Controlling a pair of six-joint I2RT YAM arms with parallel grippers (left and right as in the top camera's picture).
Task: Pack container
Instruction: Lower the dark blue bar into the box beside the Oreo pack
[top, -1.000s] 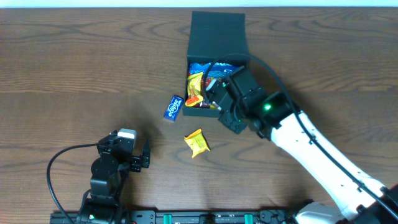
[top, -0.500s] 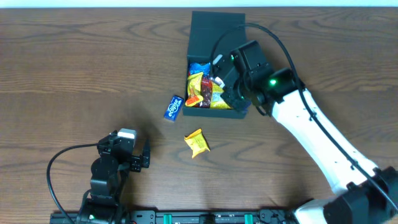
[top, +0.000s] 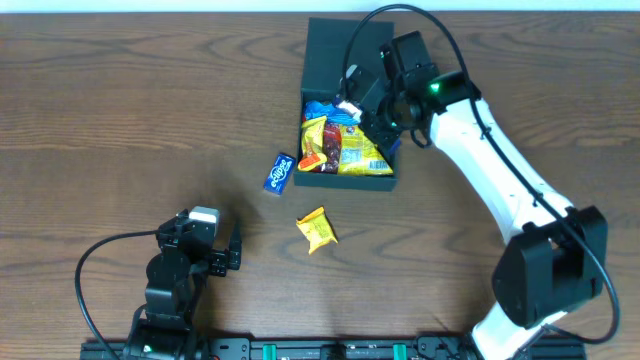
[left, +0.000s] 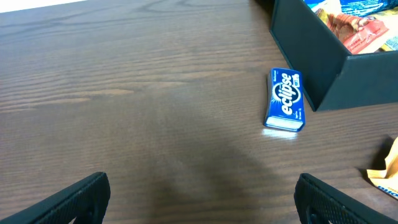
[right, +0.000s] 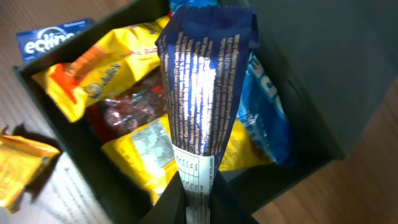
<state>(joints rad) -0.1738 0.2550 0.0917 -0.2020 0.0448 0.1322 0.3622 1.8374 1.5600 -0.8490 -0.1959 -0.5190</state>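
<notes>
The container is a dark square box with its flap lid folded back, holding several yellow, red and blue snack packets. In the right wrist view my right gripper is shut on the upper end of a dark blue packet, which hangs down over the open container. From overhead, the right gripper hangs over the container's right half. My left gripper rests near the front left, open, with only bare wood between its fingers.
A blue Eclipse gum box lies just left of the container's front corner. One yellow packet lies on the table in front of the container. A black cable loops by the left arm's base.
The right arm has swung from the container's front right corner toward the back, bringing the dark blue packet over the open box. The left arm has not moved.
</notes>
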